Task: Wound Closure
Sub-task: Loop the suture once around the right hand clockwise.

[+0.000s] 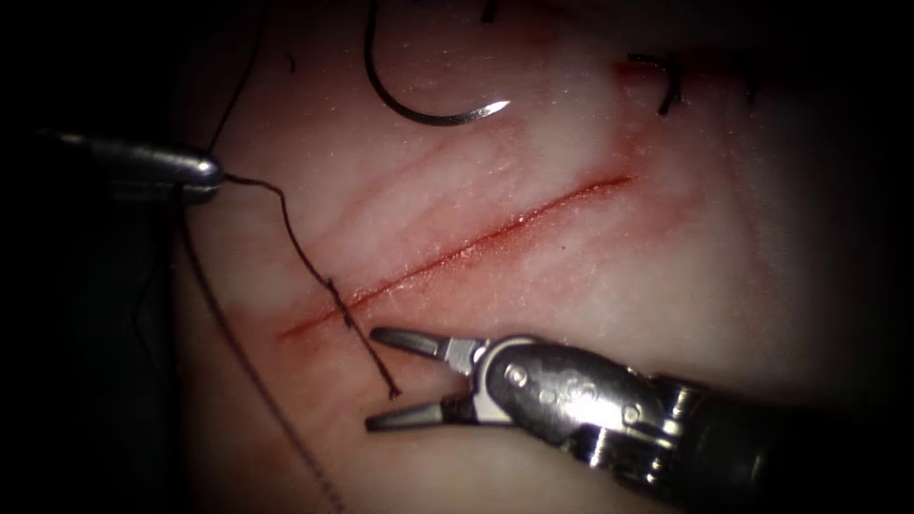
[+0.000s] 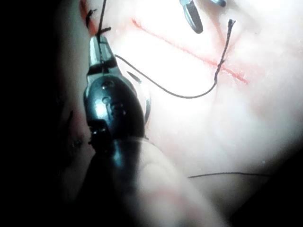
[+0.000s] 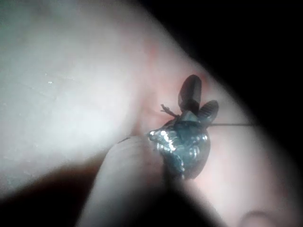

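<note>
The cut (image 1: 457,249) runs slantwise across the tissue (image 1: 666,286). The curved needle (image 1: 419,109) lies loose on the tissue beyond the cut, on its left side, held by neither tool, its tip bare. My left tool (image 1: 215,173) is shut on the dark thread (image 1: 290,233), which crosses the cut near its lower end and stops in a short free tail (image 1: 386,376). The left wrist view shows the same hold: left tool (image 2: 100,45), thread (image 2: 180,96), cut (image 2: 189,49). My right tool (image 1: 371,379) stands open around that tail on the cut's right side and holds nothing; its spread jaws show as right tool (image 3: 202,94).
Dark ends of earlier stitches (image 1: 666,90) sit past the far end of the cut. A long slack run of thread (image 1: 257,381) trails down the tissue's left edge. Red fluid lines the cut.
</note>
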